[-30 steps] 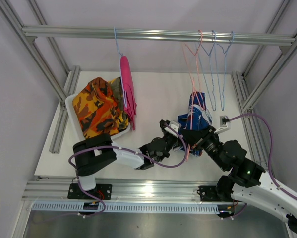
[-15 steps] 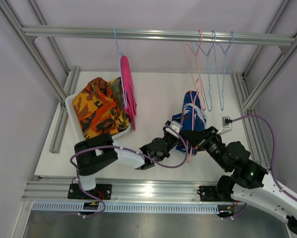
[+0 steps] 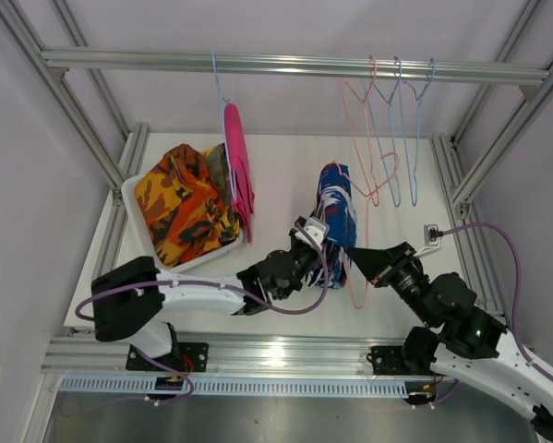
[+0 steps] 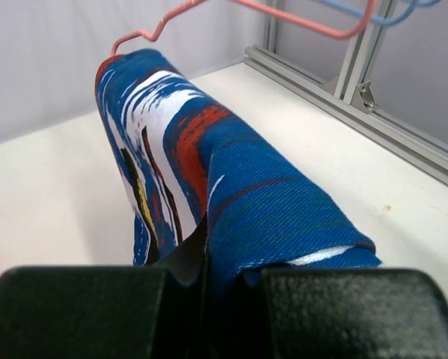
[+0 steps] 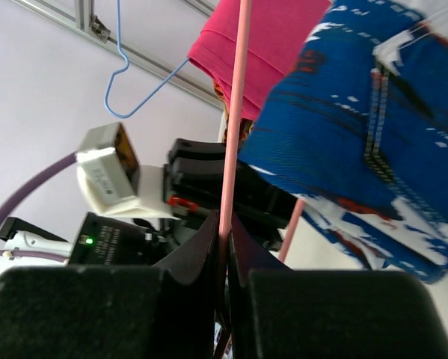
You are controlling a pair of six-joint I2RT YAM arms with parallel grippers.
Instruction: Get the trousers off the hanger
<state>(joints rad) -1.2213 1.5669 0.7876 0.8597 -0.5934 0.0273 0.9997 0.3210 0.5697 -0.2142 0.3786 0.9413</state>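
Hidden: the left claw (image 4: 209, 263) has its tips buried in cloth. In the bin (image 3: 131, 196) at 10 o'clock, I cannot separate what lies under the orange camouflage trousers (image 3: 179, 205).

I count five hangers: two pink hangers (image 5: 235, 112) and three blue hangers (image 3: 218, 81). The leftmost carries the pink trousers (image 3: 238, 171) at 12.

The left arm lies low, stretched toward 2 o'clock. Its claw is pinched tight on a fold of the blue trousers (image 3: 336, 214), which are mid-table, draped over a pink hanger.

The right arm reaches toward 10. The right claw (image 5: 222, 232) is clamped on that hanger's wire.
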